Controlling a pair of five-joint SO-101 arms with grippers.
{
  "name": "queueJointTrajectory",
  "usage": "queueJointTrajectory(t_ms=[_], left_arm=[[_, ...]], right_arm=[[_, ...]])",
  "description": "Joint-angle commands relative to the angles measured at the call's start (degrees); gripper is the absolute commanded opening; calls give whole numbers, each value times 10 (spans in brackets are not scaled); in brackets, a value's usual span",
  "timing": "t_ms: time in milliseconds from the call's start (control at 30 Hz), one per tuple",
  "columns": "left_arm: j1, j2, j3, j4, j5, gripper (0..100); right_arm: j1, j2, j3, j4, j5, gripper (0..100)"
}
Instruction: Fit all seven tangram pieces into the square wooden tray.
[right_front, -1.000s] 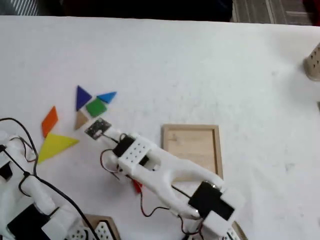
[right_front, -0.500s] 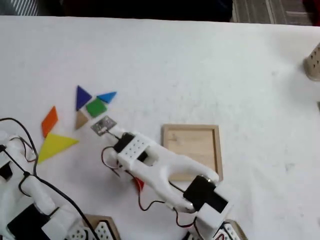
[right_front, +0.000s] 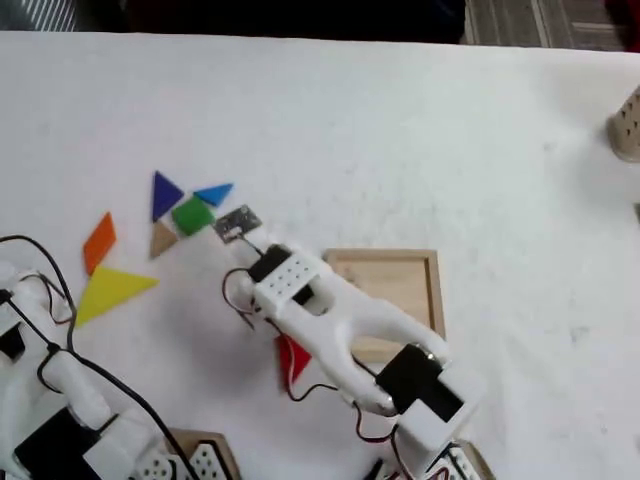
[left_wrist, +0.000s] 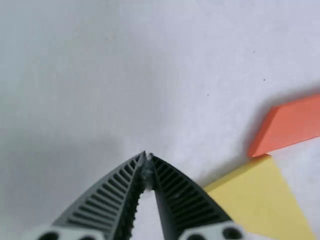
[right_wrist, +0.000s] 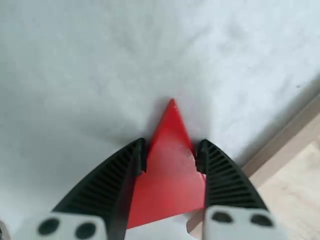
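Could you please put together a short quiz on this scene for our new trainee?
1. True or false: the wooden tray already holds a tangram piece.
2. Short answer: which piece sits between the fingers of the right gripper?
3. Fill the gap: the fingers of the left gripper are ____ (open or shut).

Key: 1 false, as all seven pieces lie outside it; 2 the red triangle; 3 shut.
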Motion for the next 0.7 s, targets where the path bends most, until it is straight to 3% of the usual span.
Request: queueJointTrajectory(t_ms=[0, 333, 533, 667], left_arm=[[7, -7, -3, -11, -4, 24], [29, -9, -3, 8, -11, 24], [125, -107, 19, 86, -98, 25], [260, -281, 59, 188, -102, 100]], right_arm=[[13, -3, -4, -10, -1, 130], [45, -170, -39, 151, 144, 139], [69, -261, -29, 217, 172, 298], [143, -306, -23, 246, 174, 308]])
